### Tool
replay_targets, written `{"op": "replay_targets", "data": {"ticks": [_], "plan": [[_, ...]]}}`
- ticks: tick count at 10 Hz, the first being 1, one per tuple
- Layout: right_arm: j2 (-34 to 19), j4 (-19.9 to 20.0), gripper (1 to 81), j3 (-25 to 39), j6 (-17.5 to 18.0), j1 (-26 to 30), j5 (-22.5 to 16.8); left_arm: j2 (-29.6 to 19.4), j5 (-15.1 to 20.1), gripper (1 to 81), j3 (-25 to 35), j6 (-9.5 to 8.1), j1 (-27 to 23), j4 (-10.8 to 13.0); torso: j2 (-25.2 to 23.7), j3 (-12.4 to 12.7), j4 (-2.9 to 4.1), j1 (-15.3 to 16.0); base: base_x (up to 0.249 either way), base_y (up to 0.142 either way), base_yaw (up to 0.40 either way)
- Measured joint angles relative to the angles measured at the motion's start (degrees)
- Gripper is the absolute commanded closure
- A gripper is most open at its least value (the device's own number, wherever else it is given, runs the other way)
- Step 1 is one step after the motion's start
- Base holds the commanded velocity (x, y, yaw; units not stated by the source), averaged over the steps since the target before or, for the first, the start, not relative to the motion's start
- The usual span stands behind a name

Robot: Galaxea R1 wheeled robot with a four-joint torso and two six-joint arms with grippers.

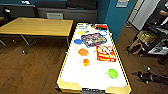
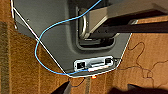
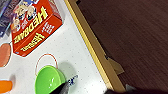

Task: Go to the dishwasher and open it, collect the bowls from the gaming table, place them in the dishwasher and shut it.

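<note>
the gaming table sits right ahead with the green bowl near its front right corner, an orange bowl mid-table beside the red game box. right arm hangs beside the table; can't tell either claw's state, too blurry.

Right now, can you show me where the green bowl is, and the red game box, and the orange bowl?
green bowl point(image 3: 49, 80): right wrist view, the inside of the bowl.
red game box point(image 1: 105, 53): head view, middle of its lid.
orange bowl point(image 1: 83, 52): head view, middle of the bowl.
</note>
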Motion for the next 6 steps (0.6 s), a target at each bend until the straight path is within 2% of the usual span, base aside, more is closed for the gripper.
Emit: {"op": "replay_targets", "data": {"ticks": [6], "plan": [[8.51,1.08,1.0,-8.69,0.00,-0.17,-0.02,-0.22,0.02,1.0,-0.02,-0.04,0.05,-0.12,0.00,0.00,0.00,0.00,0.000,0.000,0.000]]}}
